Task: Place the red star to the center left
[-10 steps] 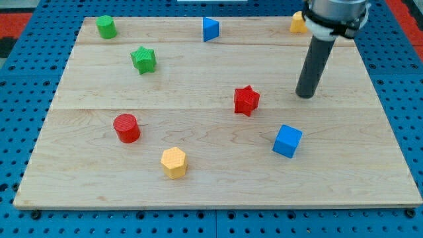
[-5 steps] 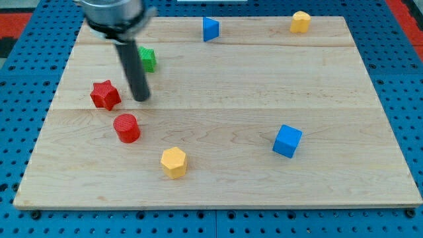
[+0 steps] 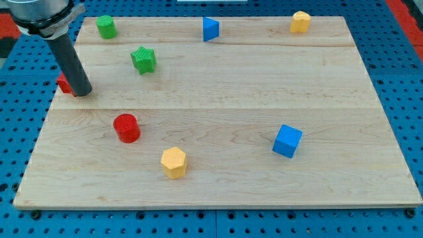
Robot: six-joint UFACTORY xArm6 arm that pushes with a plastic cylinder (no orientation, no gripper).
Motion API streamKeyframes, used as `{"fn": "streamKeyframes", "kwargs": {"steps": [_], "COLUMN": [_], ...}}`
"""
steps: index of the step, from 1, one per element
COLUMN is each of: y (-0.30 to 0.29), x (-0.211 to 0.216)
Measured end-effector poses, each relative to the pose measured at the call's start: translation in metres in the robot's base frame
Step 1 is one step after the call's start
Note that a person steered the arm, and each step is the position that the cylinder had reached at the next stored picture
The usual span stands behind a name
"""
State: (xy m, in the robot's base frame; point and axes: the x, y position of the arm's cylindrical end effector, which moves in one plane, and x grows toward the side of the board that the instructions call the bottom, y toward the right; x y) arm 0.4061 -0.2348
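The red star [image 3: 64, 84] lies at the board's left edge, about mid-height, mostly hidden behind my rod. My tip [image 3: 82, 94] rests on the board right against the star's right side. A red cylinder [image 3: 126, 127] stands below and to the right of my tip. A green star [image 3: 143, 59] lies above and to the right of it.
A green cylinder [image 3: 106, 27] is at the top left, a blue triangular block [image 3: 210, 29] at top centre, a yellow block [image 3: 300, 22] at top right. A yellow hexagon [image 3: 174, 162] sits at the bottom centre-left, a blue cube [image 3: 287, 141] at lower right. The wooden board [image 3: 231, 185] lies on blue pegboard.
My tip swept from the board's right side to its left edge, and the red star went from the centre to the left edge. The other blocks stayed put.
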Motion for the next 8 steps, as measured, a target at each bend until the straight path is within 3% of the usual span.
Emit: {"fn": "streamKeyframes", "kwargs": {"steps": [2, 5, 6, 7, 8], "y": [0.0, 0.046, 0.11, 0.082, 0.099], "x": [0.0, -0.052, -0.072, -0.087, -0.117]}}
